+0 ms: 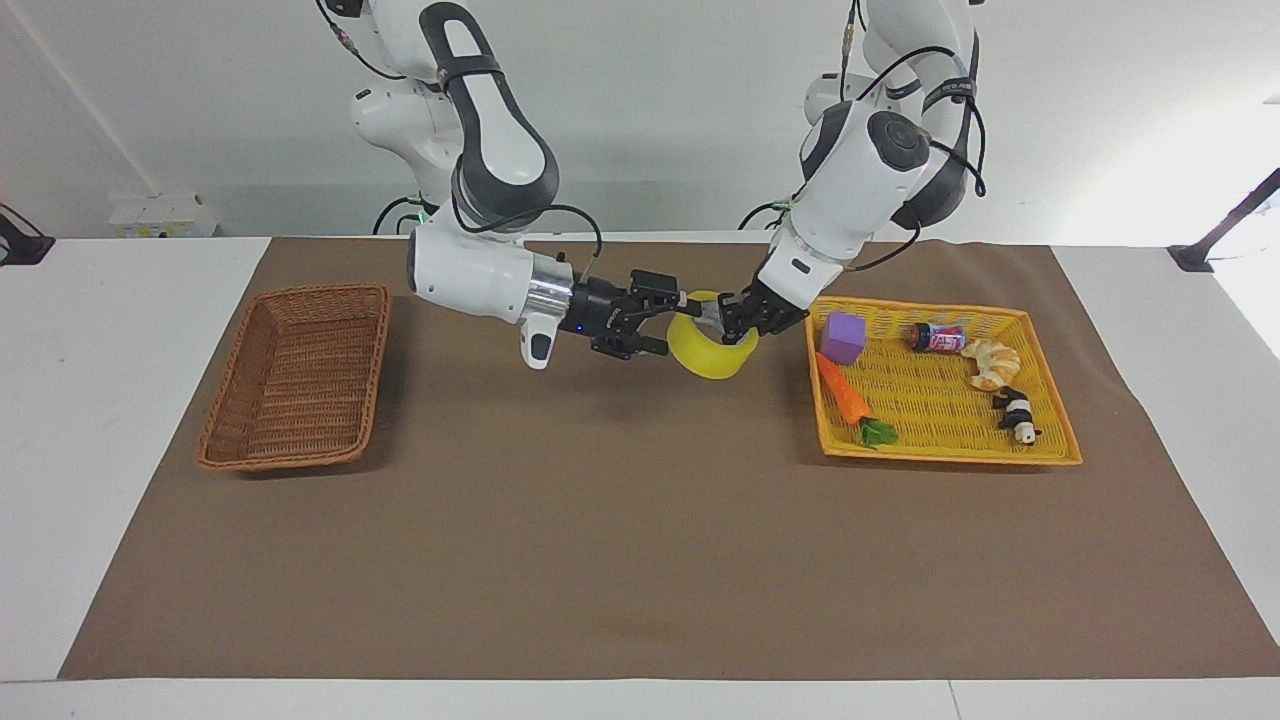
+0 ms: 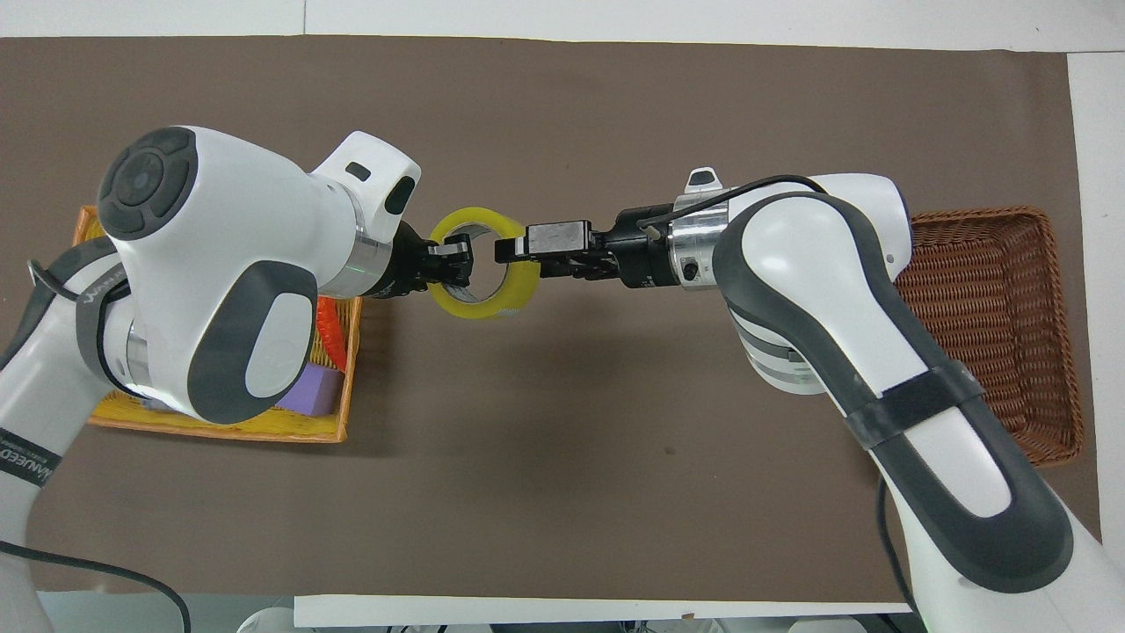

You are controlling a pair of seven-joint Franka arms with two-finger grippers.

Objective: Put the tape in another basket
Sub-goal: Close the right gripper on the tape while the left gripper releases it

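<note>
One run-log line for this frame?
phase: handover | tape: held by left gripper, airborne | right gripper: open around tape wall | basket: empty

Tape (image 1: pixel 712 350) glossy translucent plastic; basket (image 1: pixel 298 376) rough woven wicker; table cover (image 1: pixel 640 540) matt brown paper.
</note>
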